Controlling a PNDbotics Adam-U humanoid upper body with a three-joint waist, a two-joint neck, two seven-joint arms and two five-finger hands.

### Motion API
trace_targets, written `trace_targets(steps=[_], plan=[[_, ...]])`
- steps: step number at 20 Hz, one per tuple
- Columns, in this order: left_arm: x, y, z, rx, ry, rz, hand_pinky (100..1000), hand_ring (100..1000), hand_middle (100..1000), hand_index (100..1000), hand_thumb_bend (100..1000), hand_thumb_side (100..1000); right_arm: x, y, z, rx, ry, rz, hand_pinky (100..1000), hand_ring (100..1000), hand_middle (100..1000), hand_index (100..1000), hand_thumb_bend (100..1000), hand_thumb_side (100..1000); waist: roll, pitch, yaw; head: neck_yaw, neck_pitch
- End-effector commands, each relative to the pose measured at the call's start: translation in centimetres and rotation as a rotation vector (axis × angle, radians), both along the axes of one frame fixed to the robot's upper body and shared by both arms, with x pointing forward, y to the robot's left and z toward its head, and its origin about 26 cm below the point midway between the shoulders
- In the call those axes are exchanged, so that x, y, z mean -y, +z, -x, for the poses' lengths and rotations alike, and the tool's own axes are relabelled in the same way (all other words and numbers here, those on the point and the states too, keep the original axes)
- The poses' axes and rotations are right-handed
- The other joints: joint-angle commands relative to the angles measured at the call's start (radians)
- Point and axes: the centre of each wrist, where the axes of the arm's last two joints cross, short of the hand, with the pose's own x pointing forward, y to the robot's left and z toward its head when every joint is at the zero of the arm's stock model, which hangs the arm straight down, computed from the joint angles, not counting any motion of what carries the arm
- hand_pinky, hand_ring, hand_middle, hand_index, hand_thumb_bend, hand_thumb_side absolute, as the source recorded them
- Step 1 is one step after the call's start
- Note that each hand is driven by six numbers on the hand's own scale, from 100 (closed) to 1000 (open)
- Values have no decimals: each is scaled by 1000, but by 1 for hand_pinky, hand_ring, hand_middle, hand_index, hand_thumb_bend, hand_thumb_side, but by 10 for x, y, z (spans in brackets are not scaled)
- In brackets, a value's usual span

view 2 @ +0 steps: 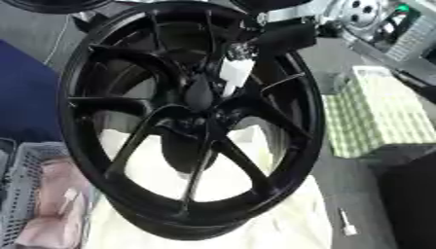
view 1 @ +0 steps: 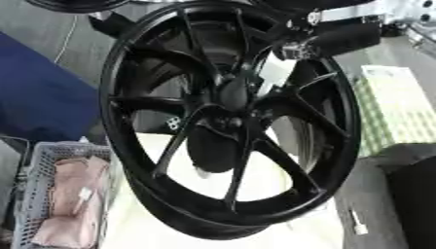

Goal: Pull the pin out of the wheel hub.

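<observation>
A large black spoked wheel (view 1: 230, 121) lies face up over a pale surface, tilted a little, and fills most of both views. Its hub (view 1: 228, 109) sits at the centre where the spokes meet. My right arm (view 1: 340, 35) comes in from the upper right and reaches down across the rim. My right hand (view 2: 203, 93) is at the hub, black against the black metal. A white piece (view 1: 277, 68) shows at the tip of the hand. I cannot make out the pin. The left hand shows in no view.
A grey mesh basket (view 1: 38, 160) holding pink cloth stands at the lower left, with a blue surface (view 1: 43, 92) behind it. A green-and-white checked box (view 1: 396, 112) lies to the right, a black block (view 1: 413, 194) below it, and a small white object (view 1: 357, 224) beside that.
</observation>
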Motion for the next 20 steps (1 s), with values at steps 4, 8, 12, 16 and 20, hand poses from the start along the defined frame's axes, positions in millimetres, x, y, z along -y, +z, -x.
trace_targets(steps=[4, 8, 12, 16, 20], plan=[[2, 7, 1, 28, -11, -11, 716, 644, 618, 791, 100, 657, 4, 7, 2, -64, -75, 28, 940, 1000, 917, 1000, 100, 885, 8, -8, 3, -2, 6], [2, 7, 1, 28, -12, -10, 716, 644, 618, 791, 100, 657, 5, 7, 2, -67, -80, 24, 940, 1000, 917, 1000, 100, 886, 7, -5, 3, -1, 6], [2, 8, 1, 29, -14, -10, 717, 645, 618, 791, 100, 657, 6, 6, 2, -73, -84, 26, 946, 1000, 918, 1000, 100, 879, 6, -6, 5, 0, 6], [2, 7, 1, 27, -15, -9, 717, 645, 619, 791, 100, 657, 8, 5, 2, -80, -95, 33, 947, 1000, 919, 1000, 100, 862, 5, -6, 5, 5, 6], [2, 7, 1, 27, -16, -10, 717, 645, 618, 791, 100, 657, 10, 4, 2, -87, -107, 35, 948, 1000, 916, 1000, 100, 860, 6, -5, 4, 5, 6]])
